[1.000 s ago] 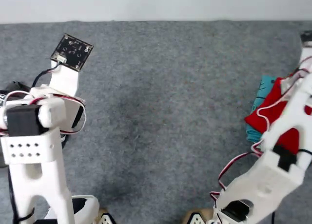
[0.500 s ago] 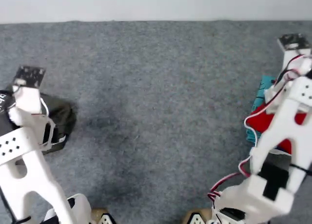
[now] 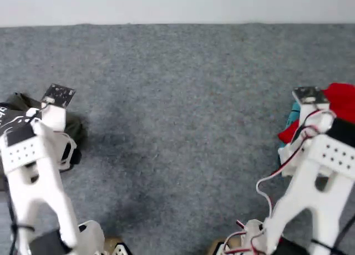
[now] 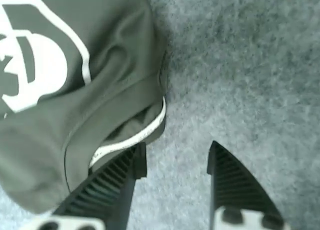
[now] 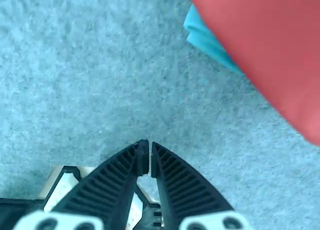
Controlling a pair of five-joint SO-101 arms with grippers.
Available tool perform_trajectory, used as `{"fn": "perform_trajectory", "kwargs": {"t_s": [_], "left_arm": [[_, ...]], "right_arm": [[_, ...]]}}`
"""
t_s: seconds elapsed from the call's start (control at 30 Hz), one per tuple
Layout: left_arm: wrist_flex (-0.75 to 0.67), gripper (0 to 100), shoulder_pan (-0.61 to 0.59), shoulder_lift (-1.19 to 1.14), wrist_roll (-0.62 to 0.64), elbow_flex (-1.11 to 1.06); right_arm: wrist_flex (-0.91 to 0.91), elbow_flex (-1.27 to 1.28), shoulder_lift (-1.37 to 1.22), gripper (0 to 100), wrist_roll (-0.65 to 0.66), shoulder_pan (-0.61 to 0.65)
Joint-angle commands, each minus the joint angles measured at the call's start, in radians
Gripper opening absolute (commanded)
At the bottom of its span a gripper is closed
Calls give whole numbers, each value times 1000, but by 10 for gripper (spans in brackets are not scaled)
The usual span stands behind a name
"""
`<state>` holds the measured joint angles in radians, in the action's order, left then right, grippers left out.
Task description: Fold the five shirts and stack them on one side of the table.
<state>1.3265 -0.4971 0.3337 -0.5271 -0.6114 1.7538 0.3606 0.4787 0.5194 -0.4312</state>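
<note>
One crumpled green shirt [image 4: 75, 90] lies just beside the left gripper [image 4: 176, 149], jaws spread, while the right gripper [image 5: 146, 146], clenched on nothing, hangs near the stacked red shirt [image 5: 265, 50].

White left arm [image 3: 36, 177] and right arm [image 3: 319, 183], lower corners
Rows of small holes; red and white cables [image 3: 275, 172] on the right one; left end effector [image 4: 176, 155] and right end effector [image 5: 148, 146] black, ribbed.

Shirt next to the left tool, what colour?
Dark olive shirt with a white print and white trim; shows best in the left wrist view.
</note>
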Motion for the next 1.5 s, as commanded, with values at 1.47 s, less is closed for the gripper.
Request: {"fn": "perform_trajectory", "kwargs": {"t_s": [1.47], "left_arm": [[265,13,842,-456,249,1145]], "right_arm": [[41,264,452,9,14,-194]]}}
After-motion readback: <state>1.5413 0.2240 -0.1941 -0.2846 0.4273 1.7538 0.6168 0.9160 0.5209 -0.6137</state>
